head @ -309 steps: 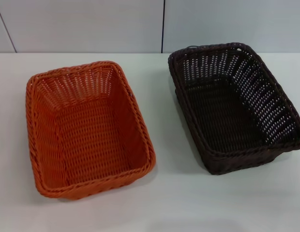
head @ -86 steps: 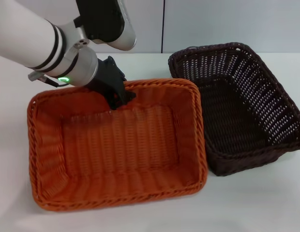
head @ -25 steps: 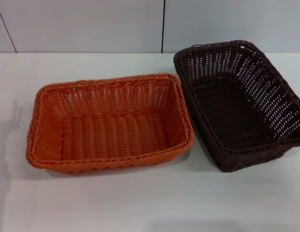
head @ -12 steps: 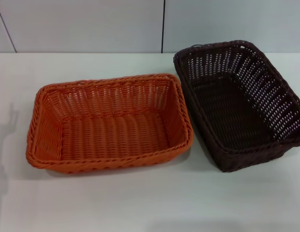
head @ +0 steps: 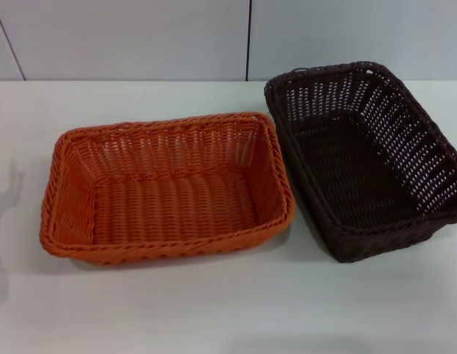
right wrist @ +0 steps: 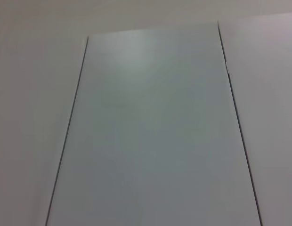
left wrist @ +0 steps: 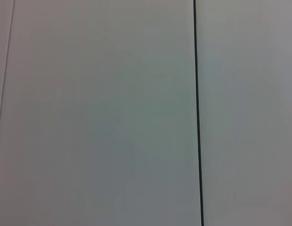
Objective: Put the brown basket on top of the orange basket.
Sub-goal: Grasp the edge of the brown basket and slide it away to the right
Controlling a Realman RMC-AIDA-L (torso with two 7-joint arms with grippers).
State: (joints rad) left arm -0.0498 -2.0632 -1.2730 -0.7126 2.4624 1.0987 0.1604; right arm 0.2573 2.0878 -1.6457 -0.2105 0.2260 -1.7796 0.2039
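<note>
White tabletop carries both baskets: the orange basket now lies crosswise on the left, turned from its earlier lengthwise pose, and the brown basket stands just beside it on the right, not yet stacked. The left arm that turned it has withdrawn, so no gripper is visible and finger state cannot be told. Both wrist views show only pale wall panels, no baskets.

The orange basket sits left of the brown basket, nearly touching.
</note>
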